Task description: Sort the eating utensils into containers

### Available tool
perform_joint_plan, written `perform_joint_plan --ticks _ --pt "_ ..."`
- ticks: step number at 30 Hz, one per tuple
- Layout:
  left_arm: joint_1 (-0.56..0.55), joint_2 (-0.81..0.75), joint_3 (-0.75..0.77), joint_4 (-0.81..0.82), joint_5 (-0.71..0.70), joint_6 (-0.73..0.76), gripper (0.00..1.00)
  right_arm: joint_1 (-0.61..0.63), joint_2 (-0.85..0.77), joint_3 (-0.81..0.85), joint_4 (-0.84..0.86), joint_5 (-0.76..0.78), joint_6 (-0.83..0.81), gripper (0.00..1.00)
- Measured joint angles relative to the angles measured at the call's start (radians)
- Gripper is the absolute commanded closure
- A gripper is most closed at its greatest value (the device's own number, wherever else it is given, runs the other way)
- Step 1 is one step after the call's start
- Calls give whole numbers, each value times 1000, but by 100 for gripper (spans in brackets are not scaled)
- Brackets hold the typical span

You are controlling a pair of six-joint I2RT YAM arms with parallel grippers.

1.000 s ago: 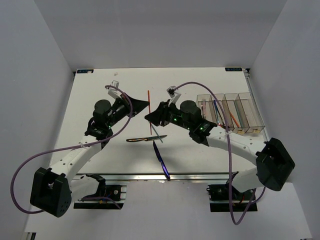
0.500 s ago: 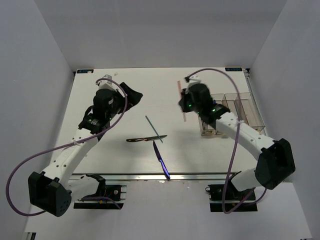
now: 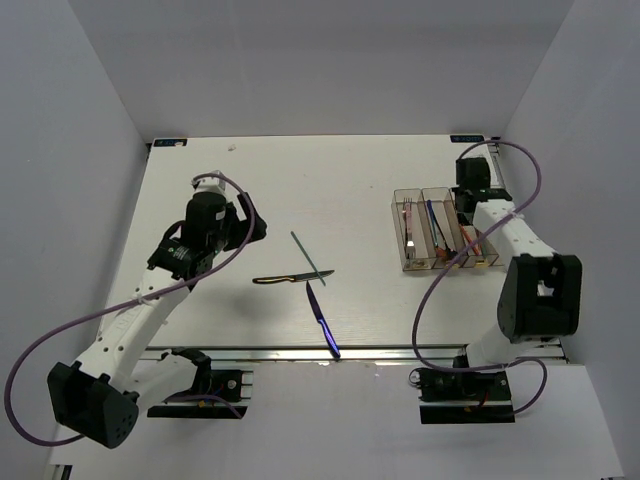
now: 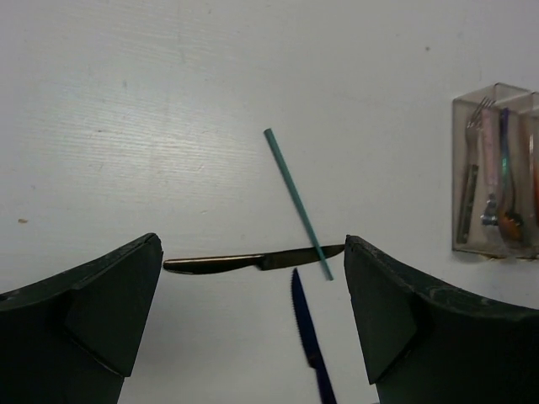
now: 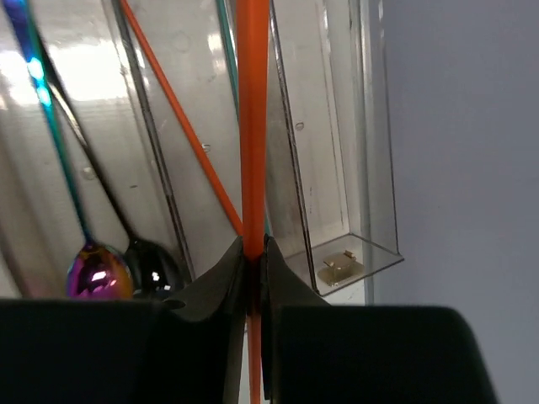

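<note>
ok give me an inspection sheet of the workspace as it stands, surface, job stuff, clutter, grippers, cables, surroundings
surface: white table, no spills seen
job's things: teal chopstick lies across the blade end of the dark knife; blue knife just below them; containers at the right, partly filled, the rightmost looking empty
clutter: nothing seen
grippers: left gripper open and empty, above the knives; right gripper shut on an orange chopstick, over the containers
cables: purple cables loop off both arms, none on the loose pieces
surroundings: plain grey walls on three sides
</note>
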Motion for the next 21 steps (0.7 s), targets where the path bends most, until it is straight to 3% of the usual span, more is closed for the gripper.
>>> perform_joint_plan --ticks 6,10,12,13,14,21 --pt "0 -13 -71 -28 6 57 2 0 203 15 -14 69 -2 100" --pt "0 -20 -90 -37 7 72 2 0 214 15 -8 100 -3 82" --pt "0 -21 -90 -33 8 75 2 0 203 15 4 116 -3 68" --pt "0 -21 -90 -31 10 76 2 0 200 16 9 122 -4 56" --pt "0 -20 -90 -29 13 76 2 0 196 18 13 126 -4 11" --pt "0 -16 -88 -23 21 71 2 0 190 45 13 145 0 11"
